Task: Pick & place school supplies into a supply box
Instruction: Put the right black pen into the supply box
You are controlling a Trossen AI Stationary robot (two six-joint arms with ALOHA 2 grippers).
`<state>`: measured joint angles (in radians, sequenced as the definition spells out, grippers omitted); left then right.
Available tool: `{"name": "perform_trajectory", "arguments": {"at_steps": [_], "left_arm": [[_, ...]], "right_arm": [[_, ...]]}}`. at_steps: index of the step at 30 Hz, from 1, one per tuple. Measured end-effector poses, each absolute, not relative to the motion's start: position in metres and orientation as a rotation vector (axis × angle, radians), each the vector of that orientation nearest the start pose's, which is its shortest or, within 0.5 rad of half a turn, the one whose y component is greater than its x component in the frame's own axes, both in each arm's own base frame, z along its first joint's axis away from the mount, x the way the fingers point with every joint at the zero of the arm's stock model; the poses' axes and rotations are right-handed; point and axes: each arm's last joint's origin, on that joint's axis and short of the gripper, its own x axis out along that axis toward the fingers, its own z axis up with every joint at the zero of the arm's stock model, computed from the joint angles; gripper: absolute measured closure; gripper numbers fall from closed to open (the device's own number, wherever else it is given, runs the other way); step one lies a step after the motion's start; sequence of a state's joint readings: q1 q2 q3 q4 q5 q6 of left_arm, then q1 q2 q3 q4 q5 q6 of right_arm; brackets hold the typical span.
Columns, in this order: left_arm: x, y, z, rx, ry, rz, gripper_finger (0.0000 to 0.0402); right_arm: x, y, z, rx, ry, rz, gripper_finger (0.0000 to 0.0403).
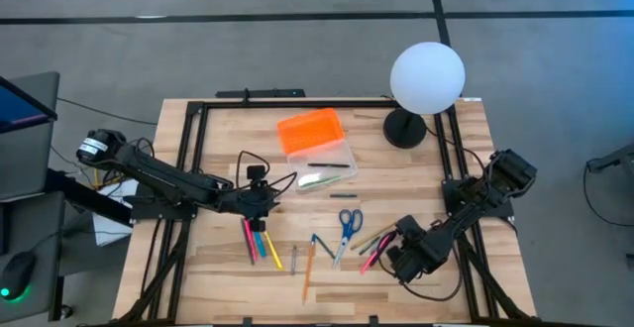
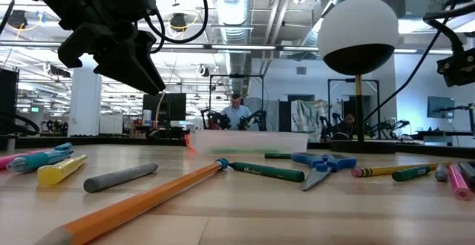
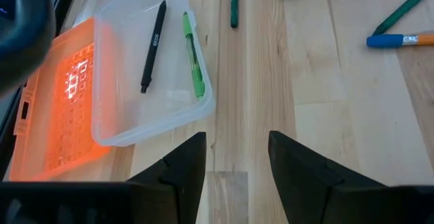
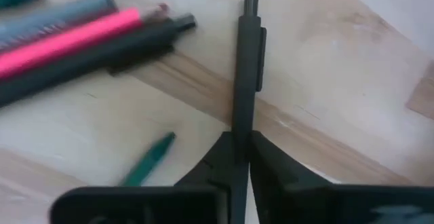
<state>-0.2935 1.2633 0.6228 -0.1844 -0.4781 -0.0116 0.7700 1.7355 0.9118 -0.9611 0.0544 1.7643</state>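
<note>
The supply box (image 1: pixel 325 168) is a clear case lying open on the table's middle, its orange lid (image 1: pixel 310 129) folded back toward the far edge. A black pen (image 3: pixel 153 46) and a green pen (image 3: pixel 193 58) lie inside. My left gripper (image 1: pixel 260 200) hovers open and empty just left of the box, with its fingers (image 3: pixel 193 161) above bare wood. My right gripper (image 1: pixel 398 258) is near the right front, shut on a black pen (image 4: pixel 245 75). Loose pens (image 1: pixel 258 243), blue-handled scissors (image 1: pixel 349 222) and an orange pencil (image 1: pixel 308 266) lie along the near side. My right gripper pinches the black pen between its two fingers around its middle (image 4: pixel 241 137). The pen runs on both ways from the fingertips, clip end (image 4: pixel 252 20) forward. I cannot tell whether it is clear of the table.
A white globe lamp (image 1: pixel 427 77) on a black base (image 1: pixel 404 129) stands at the far right corner. Pink, grey and black pens (image 4: pixel 74 37) lie right beside my right gripper. Black frame rails (image 1: pixel 193 159) run along the table's left and right sides.
</note>
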Motion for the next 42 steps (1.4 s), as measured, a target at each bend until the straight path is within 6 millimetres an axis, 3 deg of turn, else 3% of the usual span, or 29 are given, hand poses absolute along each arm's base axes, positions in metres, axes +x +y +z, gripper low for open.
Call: {"name": "perform_trajectory", "arguments": {"at_steps": [17, 27, 34, 42], "left_arm": [[0.23, -0.055, 0.188, 0.3, 0.765, 0.178, 0.0246], [0.23, -0.055, 0.188, 0.291, 0.763, 0.184, 0.0246], [0.229, -0.055, 0.188, 0.29, 0.764, 0.185, 0.0246], [0.226, -0.054, 0.185, 0.29, 0.808, 0.194, 0.0246]], "right_arm": [[0.174, 0.168, 0.131, 0.484, 1.481, -1.03, 0.04], [0.186, 0.175, 0.169, 0.251, 1.309, -0.992, 0.0402], [0.228, 0.153, 0.184, -0.058, 1.136, -0.808, 0.0402], [0.297, 0.091, 0.185, -0.225, 1.093, -0.633, 0.0399]]}}
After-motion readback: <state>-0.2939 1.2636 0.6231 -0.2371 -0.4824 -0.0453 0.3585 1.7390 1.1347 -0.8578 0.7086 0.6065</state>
